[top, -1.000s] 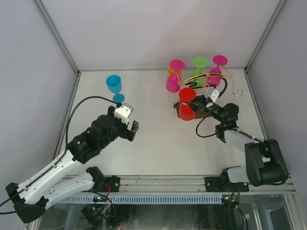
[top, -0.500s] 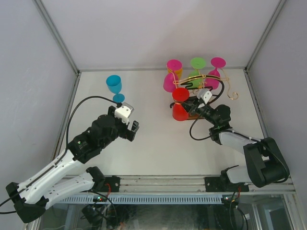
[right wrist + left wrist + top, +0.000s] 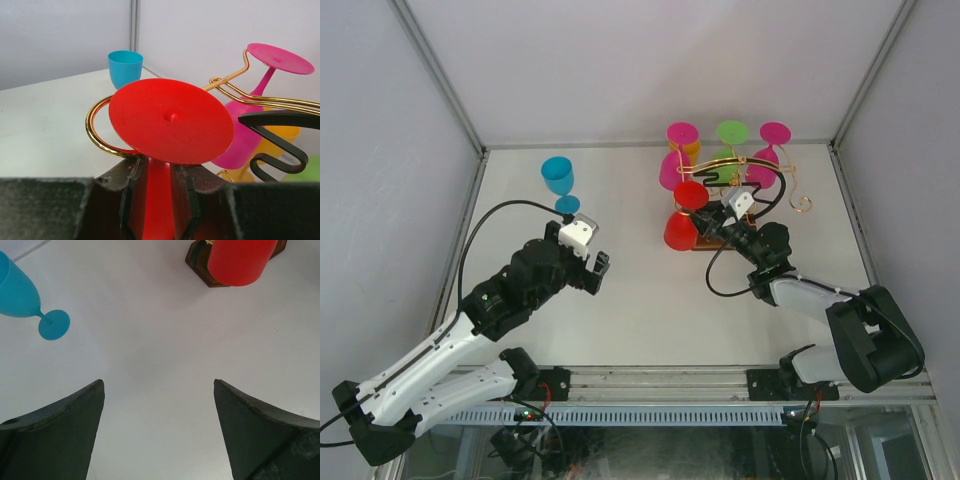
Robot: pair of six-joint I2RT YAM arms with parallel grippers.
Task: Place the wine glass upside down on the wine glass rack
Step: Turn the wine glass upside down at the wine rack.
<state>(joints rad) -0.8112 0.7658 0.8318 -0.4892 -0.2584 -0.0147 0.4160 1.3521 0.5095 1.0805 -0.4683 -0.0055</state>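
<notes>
White table [image 3: 620, 300], red wine glass [image 3: 171, 120] inverted — foot uppermost, gold wire rack [image 3: 270, 119]

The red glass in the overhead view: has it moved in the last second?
Yes. The red wine glass, held by the right gripper, has shifted sideways, closer to the standing blue glass.

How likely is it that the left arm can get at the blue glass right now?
Probably yes. The left gripper is open and empty, and only bare table lies between it and the upright blue glass. The right gripper, shut on the red glass, is far off at the rack.
</notes>
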